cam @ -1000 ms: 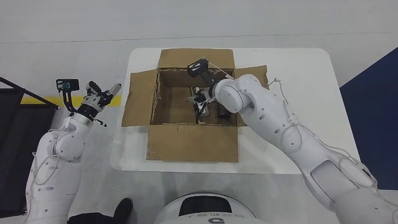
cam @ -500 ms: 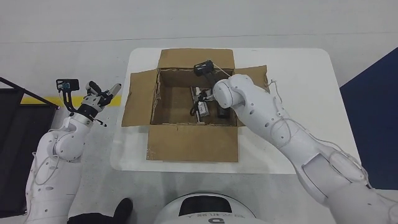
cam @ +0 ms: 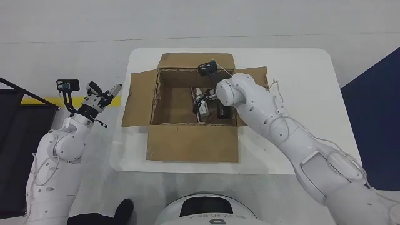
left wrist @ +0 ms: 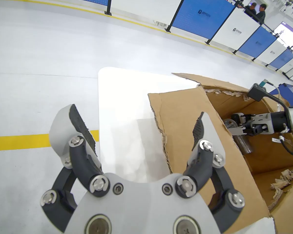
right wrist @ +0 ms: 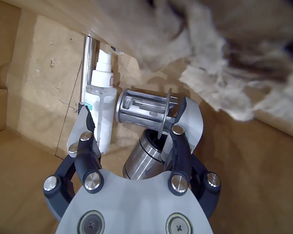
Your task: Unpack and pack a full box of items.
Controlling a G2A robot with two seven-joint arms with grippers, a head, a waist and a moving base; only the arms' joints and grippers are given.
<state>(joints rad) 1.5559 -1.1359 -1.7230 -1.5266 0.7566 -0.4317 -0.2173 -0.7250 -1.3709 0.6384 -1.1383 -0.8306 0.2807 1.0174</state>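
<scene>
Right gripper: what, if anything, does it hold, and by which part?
Nothing: the right gripper is open inside the box, its fingers either side of a metal spool.

Barrier panels [left wrist: 204, 13] carry logo print (blue, white).

Close beside the right claw [right wrist: 135, 110], a torn cardboard flap [right wrist: 185, 37] is a blur and covers the far end of the steel rod [right wrist: 89, 57]. The spray bottle [right wrist: 101, 103] is partly hidden behind one finger of that claw. The grey spool [right wrist: 141, 110] slips behind the other finger, and the metal cylinder [right wrist: 141, 154] vanishes under the claw's palm plate. Past the left claw [left wrist: 136, 118], the box [left wrist: 180, 113] is cut off by the picture's edge.
</scene>
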